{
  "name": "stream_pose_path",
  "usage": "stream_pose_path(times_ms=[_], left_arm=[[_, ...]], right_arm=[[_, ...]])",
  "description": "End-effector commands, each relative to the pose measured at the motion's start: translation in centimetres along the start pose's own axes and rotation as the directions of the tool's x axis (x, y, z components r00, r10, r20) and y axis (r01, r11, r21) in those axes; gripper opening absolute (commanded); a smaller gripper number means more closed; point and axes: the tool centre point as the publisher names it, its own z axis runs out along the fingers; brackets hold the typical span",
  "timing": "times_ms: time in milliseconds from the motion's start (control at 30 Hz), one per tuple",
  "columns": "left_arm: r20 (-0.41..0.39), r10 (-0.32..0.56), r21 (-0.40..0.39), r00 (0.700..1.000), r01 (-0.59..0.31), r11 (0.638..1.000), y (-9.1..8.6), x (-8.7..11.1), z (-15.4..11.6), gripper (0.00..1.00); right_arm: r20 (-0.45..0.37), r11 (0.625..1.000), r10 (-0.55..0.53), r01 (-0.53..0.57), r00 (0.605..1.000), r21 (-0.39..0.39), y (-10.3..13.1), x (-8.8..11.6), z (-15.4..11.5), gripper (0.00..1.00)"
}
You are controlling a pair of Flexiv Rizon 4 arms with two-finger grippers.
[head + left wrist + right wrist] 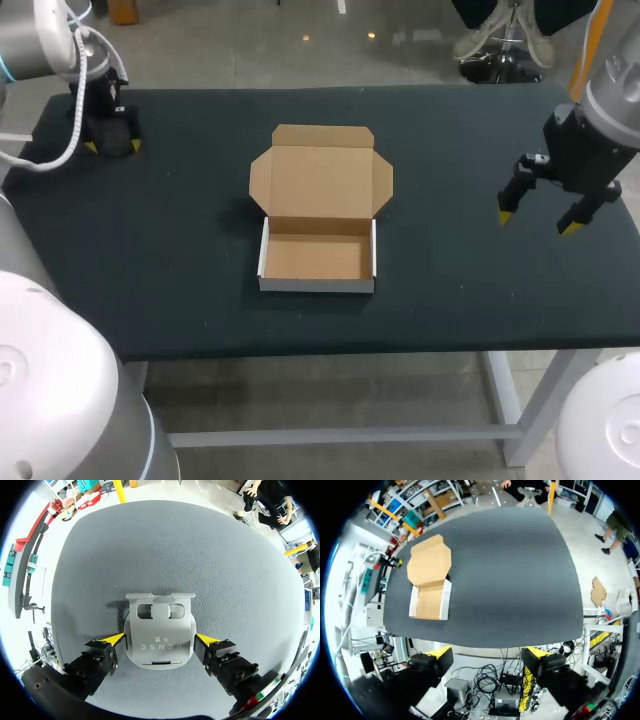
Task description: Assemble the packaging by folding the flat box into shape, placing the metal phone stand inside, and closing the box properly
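I read the open brown cardboard box (317, 258) at frame centre on the black table (470, 300), lid flap (320, 180) laid back. The grey metal phone stand (159, 630) lies upper left, within the left gripper (112, 146); clamped or not, I cannot tell. The right gripper (538, 220) hangs spread wide at right
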Motion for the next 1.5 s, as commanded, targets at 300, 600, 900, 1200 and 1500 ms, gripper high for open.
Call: stream_pose_path(times_ms=[300, 600, 900, 1200, 1500], left_arm=[[0.012, -0.009, -0.037, 1.000, 0.009, 0.999, -1.3, -0.1, 0.7, 0.84], [0.018, -0.012, -0.041, 1.000, 0.013, 0.999, -1.5, -0.1, 0.9, 0.64], [0.010, -0.015, -0.029, 1.000, 0.016, 0.999, -1.3, -0.4, 0.4, 0.00], [0.002, -0.002, 0.010, 1.000, 0.002, 1.000, -0.3, -0.6, -1.4, 0.00], [-0.008, 0.013, 0.040, 1.000, -0.012, 0.999, 2.0, -0.4, -3.1, 0.00]], right_arm=[[0.002, 1.000, 0.000, 0.000, 1.000, 0.004, 0.0, 0.1, -0.2, 1.00], [0.002, 1.000, 0.000, 0.000, 1.000, 0.004, 0.0, 0.1, -0.2, 1.00], [0.002, 1.000, 0.000, 0.000, 1.000, 0.004, 0.0, 0.1, -0.2, 1.00], [0.002, 1.000, 0.000, 0.000, 1.000, 0.004, 0.0, 0.1, -0.2, 1.00], [0.002, 1.000, 0.000, 0.000, 1.000, 0.004, 0.0, 0.1, -0.2, 1.00]])
